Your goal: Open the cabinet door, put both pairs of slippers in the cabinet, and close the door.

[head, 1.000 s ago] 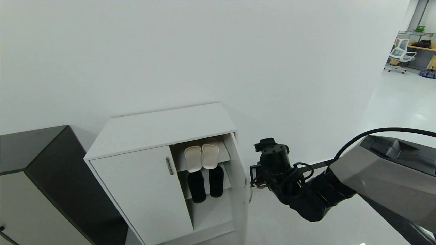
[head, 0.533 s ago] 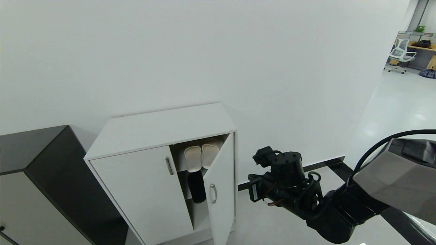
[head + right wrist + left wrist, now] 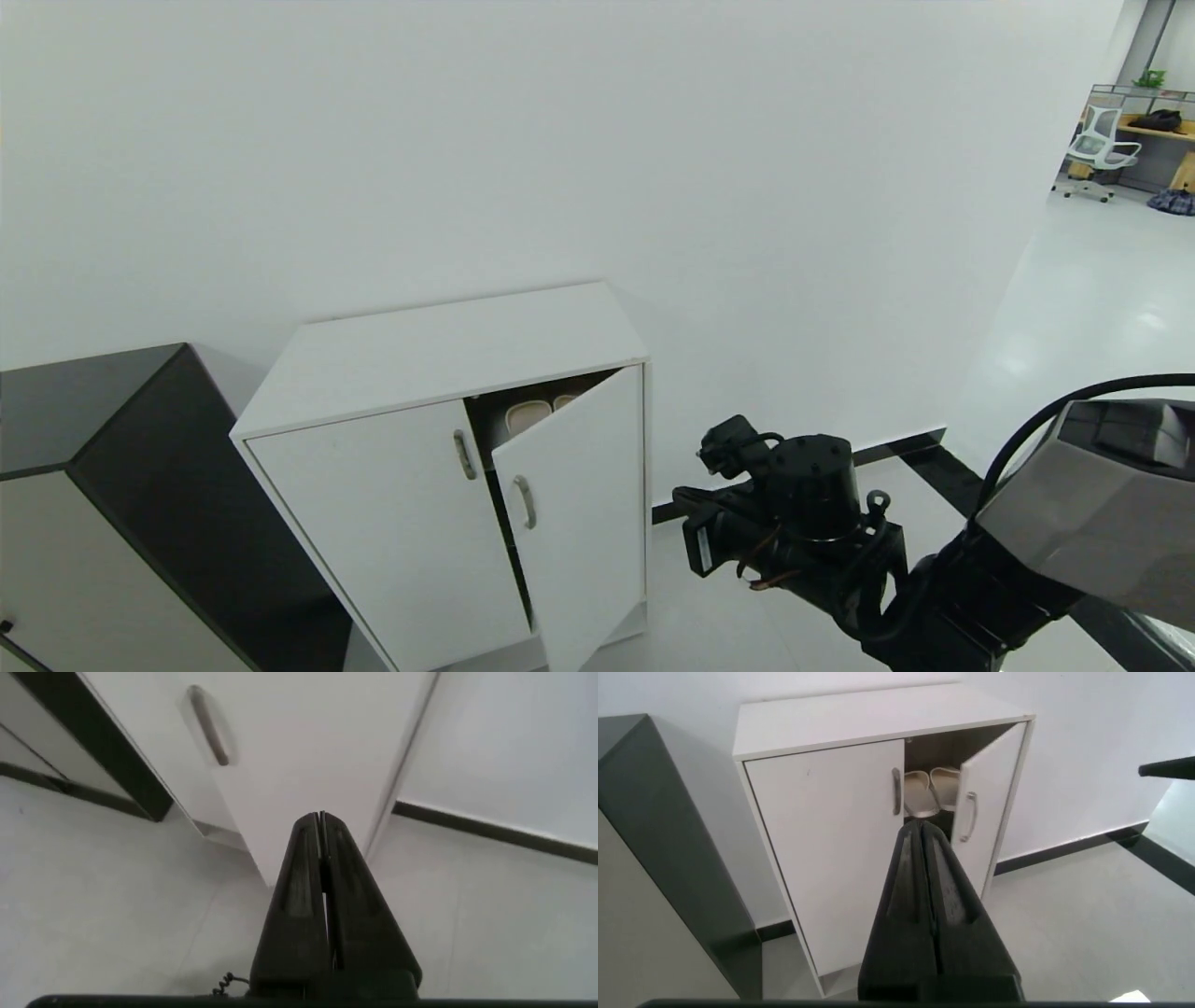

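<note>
A plain white wall (image 3: 560, 140) backs a pale floor (image 3: 1074, 308), and the white cabinet (image 3: 439, 345) stands against that wall, with a black cabinet (image 3: 93, 411) just to its left. The white cabinet's left door (image 3: 392, 532) is flat shut. The right door (image 3: 579, 504) is ajar, hinged on the cabinet's right side, with its free edge swung out toward the near left. The door stands upright, and its bar handle (image 3: 525, 502) runs up and down along the free edge. Only the near ends of a pale pair of slippers (image 3: 527, 413) show through the dark gap above the door, and the door covers the shelves below. In the left wrist view the pale slippers lie side by side on the top shelf, their long axes running front to back and their rounded ends at the shelf's front edge. Whether those ends are heels or toes cannot be told. The left gripper (image 3: 920, 826) has its jaws pressed together, well back from the cabinet and pointing at the gap. The right gripper (image 3: 323, 819), to the right of the cabinet, has its jaws pressed together too and points at the door's lower edge. Whether it touches the door cannot be told.
</note>
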Available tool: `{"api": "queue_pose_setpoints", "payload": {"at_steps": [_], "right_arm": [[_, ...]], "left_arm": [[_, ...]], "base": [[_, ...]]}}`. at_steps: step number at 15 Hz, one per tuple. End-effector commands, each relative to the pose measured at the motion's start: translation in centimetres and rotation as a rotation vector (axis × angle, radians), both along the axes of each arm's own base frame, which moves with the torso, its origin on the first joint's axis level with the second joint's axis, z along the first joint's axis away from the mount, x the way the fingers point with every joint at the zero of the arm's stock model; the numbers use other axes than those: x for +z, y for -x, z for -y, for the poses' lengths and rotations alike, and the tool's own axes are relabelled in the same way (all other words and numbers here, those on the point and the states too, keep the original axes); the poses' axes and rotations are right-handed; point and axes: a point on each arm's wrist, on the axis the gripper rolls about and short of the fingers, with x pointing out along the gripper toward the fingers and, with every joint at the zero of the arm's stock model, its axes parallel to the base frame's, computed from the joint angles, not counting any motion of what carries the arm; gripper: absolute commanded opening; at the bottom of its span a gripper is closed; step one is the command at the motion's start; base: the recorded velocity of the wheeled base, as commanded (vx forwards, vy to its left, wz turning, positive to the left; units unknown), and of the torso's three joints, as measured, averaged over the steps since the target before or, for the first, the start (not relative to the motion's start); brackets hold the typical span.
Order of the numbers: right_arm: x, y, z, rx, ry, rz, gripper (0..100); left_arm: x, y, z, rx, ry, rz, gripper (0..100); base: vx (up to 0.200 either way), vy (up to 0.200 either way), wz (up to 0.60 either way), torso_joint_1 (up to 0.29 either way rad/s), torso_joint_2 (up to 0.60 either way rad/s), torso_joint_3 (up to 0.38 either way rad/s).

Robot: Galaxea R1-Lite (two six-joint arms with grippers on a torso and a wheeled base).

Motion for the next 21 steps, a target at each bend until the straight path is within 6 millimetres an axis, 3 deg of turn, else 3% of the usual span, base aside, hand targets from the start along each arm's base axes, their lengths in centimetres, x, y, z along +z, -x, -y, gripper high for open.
{"api": "queue_pose_setpoints", "payload": {"at_steps": [1, 6, 8, 10, 12, 13, 14, 17, 21], "right_arm": [[-0.7, 0.6, 0.7, 0.066, 0.010, 0.008, 0], [-3.0, 1.0, 1.5, 0.127, 0.026, 0.180, 0], [-2.8, 1.3, 1.4, 0.131, 0.027, 0.188, 0], [-1.0, 1.5, 1.0, 0.119, 0.022, 0.135, 0], [4.7, 2.7, 0.4, 0.064, -0.061, -0.125, 0], [5.9, 3.4, 0.2, 0.052, -0.056, -0.230, 0], [6.0, 3.5, 0.1, 0.068, -0.064, -0.192, 0], [2.9, 3.3, -0.3, 0.115, -0.096, 0.010, 0], [2.4, 3.3, -0.3, 0.122, -0.094, 0.037, 0]], "left_arm": [[0.0, 0.0, 0.0, 0.001, 0.000, 0.000, 0], [0.0, 0.0, 0.0, 0.001, 0.000, 0.000, 0], [0.0, 0.0, 0.0, 0.001, 0.002, 0.002, 0], [0.0, 0.0, 0.0, 0.001, 0.002, 0.000, 0], [0.0, 0.0, 0.0, 0.001, 0.000, 0.000, 0], [0.0, 0.0, 0.0, 0.001, 0.000, 0.000, 0], [0.0, 0.0, 0.0, 0.001, 0.000, 0.000, 0], [0.0, 0.0, 0.0, 0.001, 0.000, 0.000, 0], [0.0, 0.0, 0.0, 0.002, 0.000, 0.000, 0]], "base": [[0.000, 0.000, 0.00, 0.000, 0.00, 0.000], [0.000, 0.000, 0.00, 0.000, 0.00, 0.000], [0.000, 0.000, 0.00, 0.000, 0.00, 0.000], [0.000, 0.000, 0.00, 0.000, 0.00, 0.000], [0.000, 0.000, 0.00, 0.000, 0.00, 0.000], [0.000, 0.000, 0.00, 0.000, 0.00, 0.000], [0.000, 0.000, 0.00, 0.000, 0.00, 0.000], [0.000, 0.000, 0.00, 0.000, 0.00, 0.000], [0.000, 0.000, 0.45, 0.021, -0.05, -0.024]]}}
